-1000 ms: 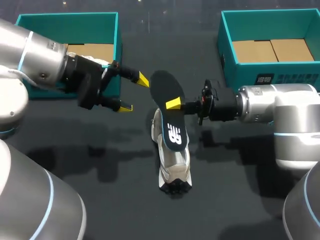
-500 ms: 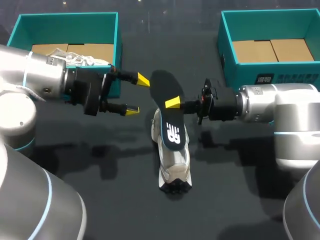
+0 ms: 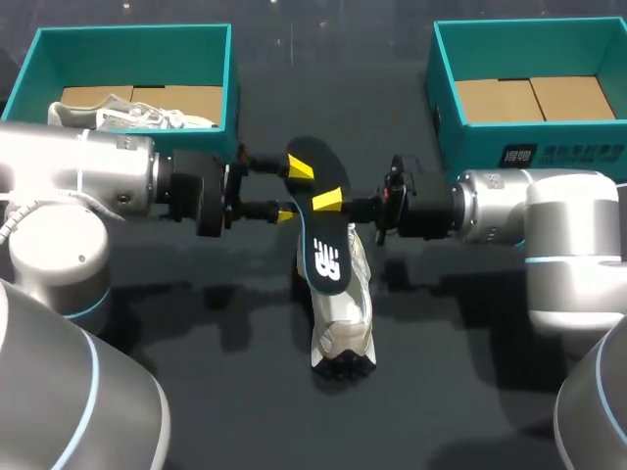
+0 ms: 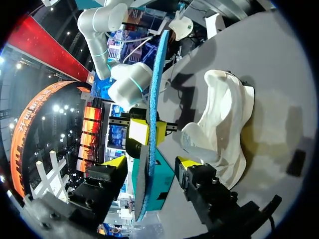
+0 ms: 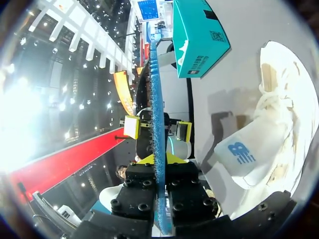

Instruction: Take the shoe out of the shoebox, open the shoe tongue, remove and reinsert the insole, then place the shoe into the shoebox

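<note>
- Insole point(image 3: 320, 235), dark with a white logo, is out of the shoe and held in the air over the shoe's far end; in both wrist views it shows edge-on.
- Shoe point(image 3: 341, 311), grey-white, rests on the dark table point(image 3: 196, 392) between the two arms, outside both boxes.
- Right gripper point(image 3: 328, 203) clamps the insole near its middle, one finger on each face.
- Left gripper point(image 3: 292, 192) has its fingers spread, straddling the insole's far part with a gap on each side.
- Left shoebox point(image 3: 227, 88), teal, holds a second shoe point(image 3: 127, 113).
- Right shoebox point(image 3: 446, 108), also teal, shows its cardboard floor.
</note>
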Controlling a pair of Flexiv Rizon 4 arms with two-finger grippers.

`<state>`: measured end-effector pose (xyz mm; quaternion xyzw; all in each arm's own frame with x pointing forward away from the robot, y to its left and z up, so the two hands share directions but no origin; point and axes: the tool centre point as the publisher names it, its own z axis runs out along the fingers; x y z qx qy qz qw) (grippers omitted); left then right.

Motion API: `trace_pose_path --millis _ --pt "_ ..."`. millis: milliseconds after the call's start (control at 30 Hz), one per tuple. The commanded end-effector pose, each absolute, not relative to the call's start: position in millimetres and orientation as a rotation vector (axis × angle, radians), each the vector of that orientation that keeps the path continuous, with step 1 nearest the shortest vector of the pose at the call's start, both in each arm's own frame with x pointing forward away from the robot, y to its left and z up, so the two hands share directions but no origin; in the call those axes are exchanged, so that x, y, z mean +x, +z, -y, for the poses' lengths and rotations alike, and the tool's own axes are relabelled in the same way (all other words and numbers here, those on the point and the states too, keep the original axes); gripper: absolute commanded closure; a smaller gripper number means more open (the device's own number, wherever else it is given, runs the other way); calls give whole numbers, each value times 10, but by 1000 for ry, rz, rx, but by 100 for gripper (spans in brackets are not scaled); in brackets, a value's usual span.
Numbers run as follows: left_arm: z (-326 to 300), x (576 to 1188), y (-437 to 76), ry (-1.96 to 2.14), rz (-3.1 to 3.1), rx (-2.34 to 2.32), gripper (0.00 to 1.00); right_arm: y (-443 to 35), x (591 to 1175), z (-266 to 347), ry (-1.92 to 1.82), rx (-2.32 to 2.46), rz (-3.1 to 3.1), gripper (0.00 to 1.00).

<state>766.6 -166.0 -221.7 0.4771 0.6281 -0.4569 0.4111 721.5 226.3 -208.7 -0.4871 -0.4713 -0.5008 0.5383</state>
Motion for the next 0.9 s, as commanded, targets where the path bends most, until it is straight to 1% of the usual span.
trace_pose_path --millis 33,233,300,467,600,733,800,833,900 --pt "1738 7683 -2248 -1141 -1579 1189 51 -2099 7200 -2294 -1204 -1159 1114 100" --pt "1787 7695 -2268 -1146 -1581 1168 54 -2098 7202 -2304 -1214 -1153 1101 100" --pt "1802 7690 -2272 -1143 -1579 1160 59 -2098 7204 -2312 -1210 -1149 1097 100" --pt "1842 7676 -2278 -1146 -1573 1151 56 -2094 7207 -2326 -1210 -1144 1094 100" --pt "1874 7666 -2287 -1141 -1573 1156 58 -2090 7210 -2328 -1209 -1143 1092 100" --pt "1892 7658 -2293 -1137 -1575 1156 67 -2089 7221 -2322 -1209 -1145 1090 100" --pt "1895 7657 -2296 -1136 -1576 1155 74 -2089 7224 -2319 -1209 -1145 1090 100" --pt "1898 7658 -2300 -1132 -1579 1155 81 -2091 7227 -2318 -1208 -1146 1089 100" --pt "1903 7657 -2307 -1131 -1581 1154 100 -2096 7231 -2317 -1205 -1147 1088 100"
